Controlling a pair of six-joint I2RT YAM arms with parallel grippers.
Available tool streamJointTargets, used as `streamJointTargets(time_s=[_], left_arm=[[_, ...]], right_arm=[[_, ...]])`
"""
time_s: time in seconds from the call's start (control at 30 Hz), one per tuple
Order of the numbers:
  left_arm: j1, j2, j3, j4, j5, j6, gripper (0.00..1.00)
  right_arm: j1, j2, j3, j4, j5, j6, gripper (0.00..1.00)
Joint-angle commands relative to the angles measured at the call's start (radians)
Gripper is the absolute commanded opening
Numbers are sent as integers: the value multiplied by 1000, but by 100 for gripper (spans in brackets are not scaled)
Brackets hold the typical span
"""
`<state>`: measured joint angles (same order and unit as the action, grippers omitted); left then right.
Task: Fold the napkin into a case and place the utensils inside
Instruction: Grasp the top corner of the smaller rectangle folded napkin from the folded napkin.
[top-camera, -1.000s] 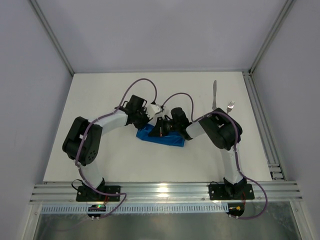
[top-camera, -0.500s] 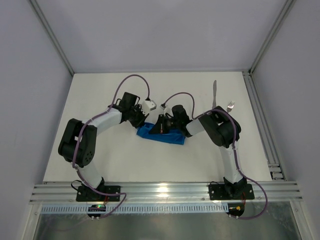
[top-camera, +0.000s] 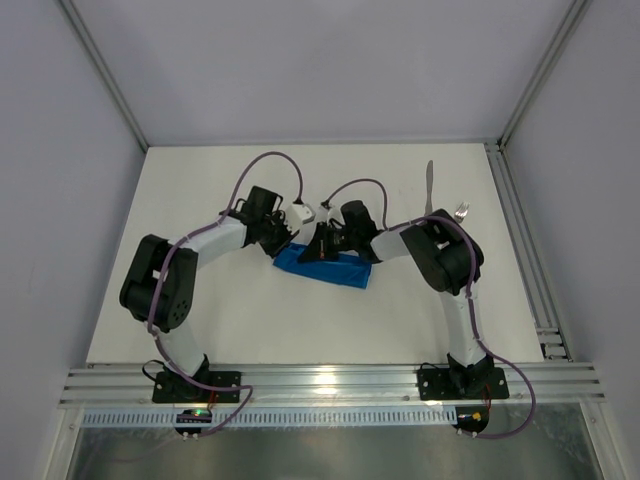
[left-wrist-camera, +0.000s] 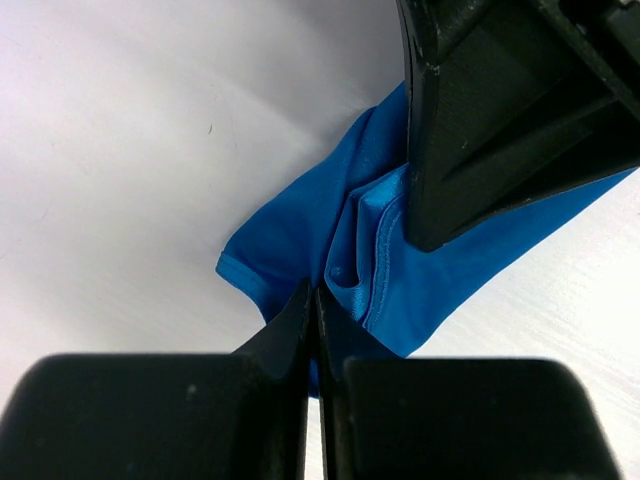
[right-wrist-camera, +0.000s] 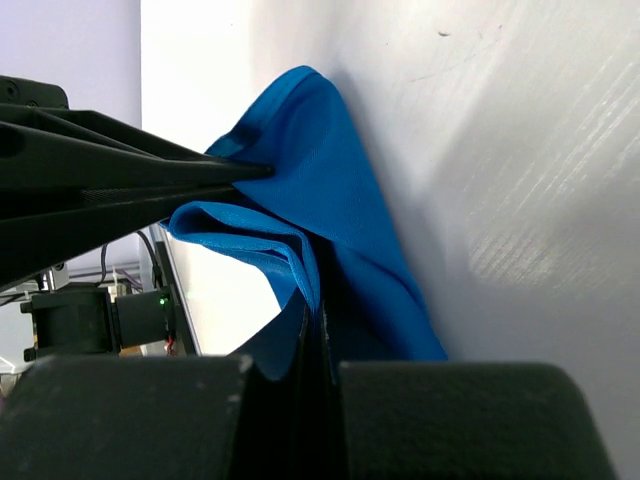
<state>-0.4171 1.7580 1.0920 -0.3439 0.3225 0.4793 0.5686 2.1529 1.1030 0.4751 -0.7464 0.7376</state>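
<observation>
the left jaws are pinched tight on an edge of the napkin (left-wrist-camera: 290, 225), a sliver of blue showing between them; the bright blue cloth lies bunched and partly folded in the middle of the surface (top-camera: 200, 190), between the two arms; the right jaws are clamped on a raised fold of it; further right, well apart from the cloth, lie the knife (top-camera: 428, 190) and the fork (top-camera: 460, 212)

Soft, even, bright light fills the overhead view; the white matte tabletop (top-camera: 250, 320) carries faint shadows, and glare streaks the ribbed silver metal rail (top-camera: 330, 378). Up close, the bright blue shiny napkin (left-wrist-camera: 420, 290) looks sharp, the left gripper's black fingers (left-wrist-camera: 150, 420) soft-edged.
</observation>
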Motion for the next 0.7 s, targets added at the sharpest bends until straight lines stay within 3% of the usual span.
streamJointTargets(time_s=[0.0, 0.2, 0.5, 0.67], left_arm=[[-8, 8, 2, 9, -8, 18, 0], [-8, 3, 3, 16, 7, 15, 0], [-6, -15, 3, 16, 35, 9, 0], [-6, -14, 48, 25, 41, -59, 3]], right_arm=[[-7, -48, 32, -10, 18, 8, 4], [-27, -1, 84, -95, 51, -30, 4], [-65, 62, 60, -38, 53, 48, 9], [-65, 61, 113, -176, 71, 5, 9]])
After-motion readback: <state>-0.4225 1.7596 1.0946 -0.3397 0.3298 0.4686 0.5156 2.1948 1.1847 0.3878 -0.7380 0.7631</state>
